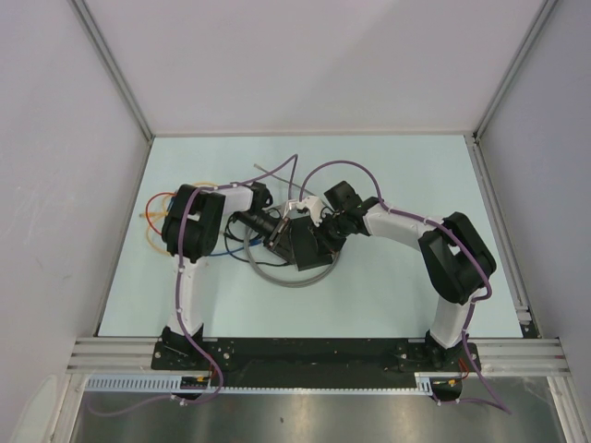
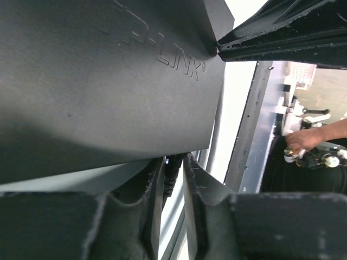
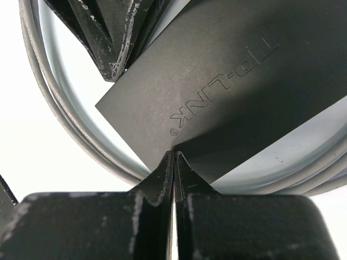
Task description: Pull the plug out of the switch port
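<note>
The switch (image 1: 300,245) is a flat matte-black box with embossed lettering, lying mid-table inside a grey cable loop (image 1: 277,276). It fills the left wrist view (image 2: 97,81) and the right wrist view (image 3: 233,81). My left gripper (image 1: 274,233) is at the switch's left edge. In its own view (image 2: 173,161) it is shut on the plug's black ribbed boot (image 2: 172,172), right at the switch's edge. The port itself is hidden. My right gripper (image 1: 314,233) is shut and empty. Its joined tips (image 3: 173,154) press down on the switch's top.
Grey cable coils (image 3: 51,103) curve around the switch. Orange and yellow wires (image 1: 150,218) and a blue wire (image 1: 236,243) lie behind the left arm. Aluminium frame posts (image 2: 246,124) and white walls enclose the table. A person's hand (image 2: 309,138) shows outside the frame.
</note>
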Controlling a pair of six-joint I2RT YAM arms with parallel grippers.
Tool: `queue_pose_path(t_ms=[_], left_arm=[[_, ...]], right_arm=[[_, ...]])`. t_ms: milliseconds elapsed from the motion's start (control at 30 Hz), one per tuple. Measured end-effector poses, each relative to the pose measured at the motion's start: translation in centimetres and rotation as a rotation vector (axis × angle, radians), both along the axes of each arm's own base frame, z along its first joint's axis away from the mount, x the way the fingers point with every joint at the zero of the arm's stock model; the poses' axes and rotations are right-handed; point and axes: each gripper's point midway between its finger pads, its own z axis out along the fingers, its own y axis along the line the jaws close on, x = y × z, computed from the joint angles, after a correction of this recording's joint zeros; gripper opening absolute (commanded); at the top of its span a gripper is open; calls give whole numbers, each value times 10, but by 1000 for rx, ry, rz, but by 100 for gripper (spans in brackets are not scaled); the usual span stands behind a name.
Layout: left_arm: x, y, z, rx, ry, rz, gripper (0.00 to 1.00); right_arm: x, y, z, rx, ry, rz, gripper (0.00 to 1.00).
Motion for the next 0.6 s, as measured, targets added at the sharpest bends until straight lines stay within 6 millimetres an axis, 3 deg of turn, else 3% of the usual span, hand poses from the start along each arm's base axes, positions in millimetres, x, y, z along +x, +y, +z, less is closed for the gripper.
queue_pose_path(t_ms=[433, 600], left_arm=[[-2, 0, 0, 13, 41, 4, 0], [0, 1, 0, 62, 41, -17, 0]], right_arm=[[0, 0, 0, 2, -3, 0, 0], [1, 1, 0, 2, -3, 0, 0]])
